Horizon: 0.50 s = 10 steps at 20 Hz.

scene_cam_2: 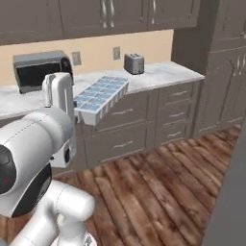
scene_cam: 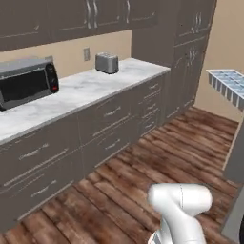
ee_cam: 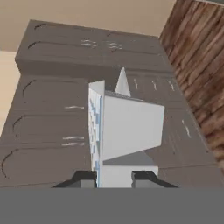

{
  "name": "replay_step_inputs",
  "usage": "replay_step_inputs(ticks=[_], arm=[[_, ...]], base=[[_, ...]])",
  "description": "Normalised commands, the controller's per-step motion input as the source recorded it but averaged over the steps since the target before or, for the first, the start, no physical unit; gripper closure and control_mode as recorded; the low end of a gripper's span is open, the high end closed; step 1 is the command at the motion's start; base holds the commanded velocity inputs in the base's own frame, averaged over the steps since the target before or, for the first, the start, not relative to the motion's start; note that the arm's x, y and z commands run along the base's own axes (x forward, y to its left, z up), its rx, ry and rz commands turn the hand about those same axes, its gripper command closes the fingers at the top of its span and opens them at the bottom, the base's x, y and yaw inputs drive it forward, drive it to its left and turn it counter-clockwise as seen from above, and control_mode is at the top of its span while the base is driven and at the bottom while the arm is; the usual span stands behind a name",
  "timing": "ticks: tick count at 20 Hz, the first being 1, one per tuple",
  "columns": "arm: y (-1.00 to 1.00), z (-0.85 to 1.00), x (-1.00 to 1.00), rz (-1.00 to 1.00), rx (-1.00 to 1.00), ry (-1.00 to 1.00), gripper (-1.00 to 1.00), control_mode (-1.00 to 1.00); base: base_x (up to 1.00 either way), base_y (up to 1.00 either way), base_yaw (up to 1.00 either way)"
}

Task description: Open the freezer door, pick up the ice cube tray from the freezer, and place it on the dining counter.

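The ice cube tray [scene_cam_2: 99, 98], pale blue-white with two rows of square cells, hangs level in the air above the wood floor. My gripper [ee_cam: 114, 176] is shut on one end of it. In the hand view the tray [ee_cam: 129, 131] stands edge-on between the two dark finger tips. In the left base view the tray [scene_cam: 228, 84] juts in from the right edge. A flat matte grey panel [scene_cam_2: 230, 202] rises at the right edge; I cannot tell whether it is the freezer door. The freezer's inside and the dining counter are out of view.
A marble-topped wall counter [scene_cam: 90, 88] on grey drawers carries a microwave [scene_cam: 26, 82] and a toaster [scene_cam: 106, 62]. Tall grey cabinets [scene_cam: 190, 57] fill the far corner. Wood floor [scene_cam: 157, 152] lies open between the counter and my base.
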Motion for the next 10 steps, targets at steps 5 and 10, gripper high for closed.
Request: replay_step_inputs(ticks=[5,10], arm=[[0.00,0.00,0.00,0.00,0.00,0.00,1.00,1.00],[0.00,0.00,0.00,0.00,0.00,0.00,1.00,1.00]], base=[[-0.16,0.00,1.00],[-0.16,0.00,1.00]])
